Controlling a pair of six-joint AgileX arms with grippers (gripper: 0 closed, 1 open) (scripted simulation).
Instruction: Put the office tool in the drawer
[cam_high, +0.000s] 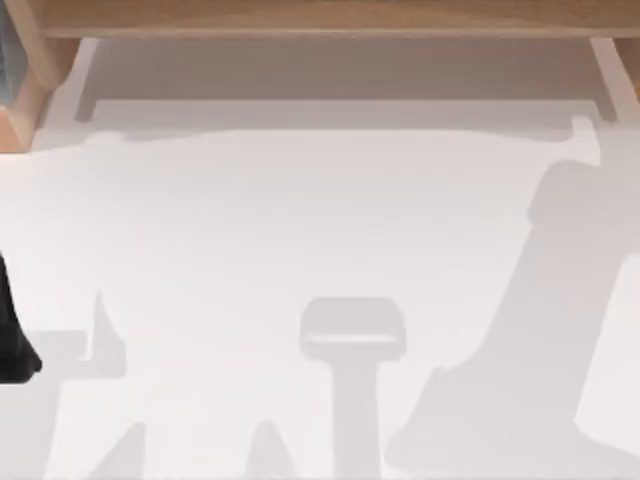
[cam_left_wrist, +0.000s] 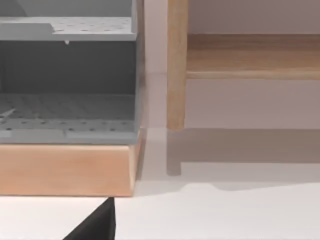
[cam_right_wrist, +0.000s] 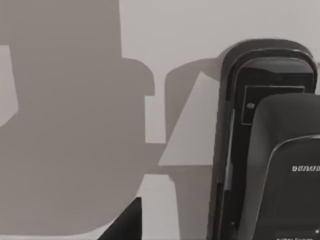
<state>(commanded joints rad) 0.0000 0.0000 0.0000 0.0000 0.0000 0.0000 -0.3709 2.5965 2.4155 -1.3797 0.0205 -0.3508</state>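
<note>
Beside the right gripper, of which one dark tip juts into the right wrist view, lies the stapler. It is apart from that tip, with a strip of shadowed table between them. Whether this gripper is spread or pressed together, I cannot tell.

The stapler is black and glossy, a long body with a rounded end. Its layers are stacked: an outer shell, an inner raised panel, and a smooth upper arm bearing small pale lettering too fine to read. It rests flat on the white table. I count one stapler.

Away from the stapler, the left gripper shows as one dark wedge in the left wrist view, low over the table; its state also cannot be told. Facing it stands a grey rack with two perforated shelf levels, set on one wooden base. Just beside the rack rises one wooden post, joined to a wooden rail.

From above, the left arm sits at the table's left edge, and a wooden frame runs along the far side.
</note>
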